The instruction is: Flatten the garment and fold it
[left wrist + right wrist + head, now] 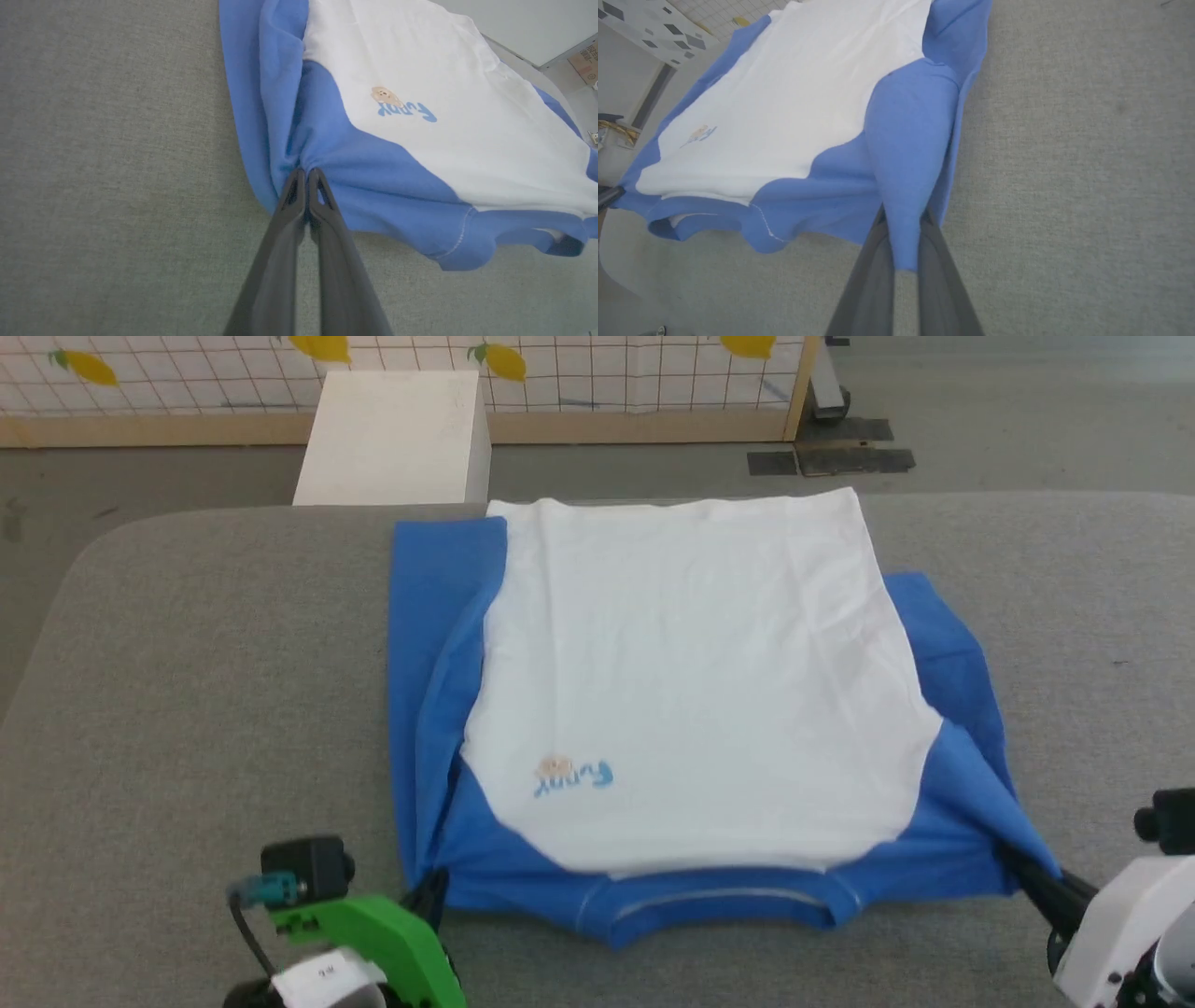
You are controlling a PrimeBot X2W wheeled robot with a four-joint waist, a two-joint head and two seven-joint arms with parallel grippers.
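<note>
Grey woven table top, matt, rounded corners. The shirt lies spread on it, front up, white body, blue sleeves. Left gripper, left of the collar, is clamped on blue shoulder cloth; right gripper, right of the collar, likewise. The cloth is probably light, limp and thin. Expect sag. Grip the shoulders.

White garment, blue sleeves, spread flat, collar nearest
</note>
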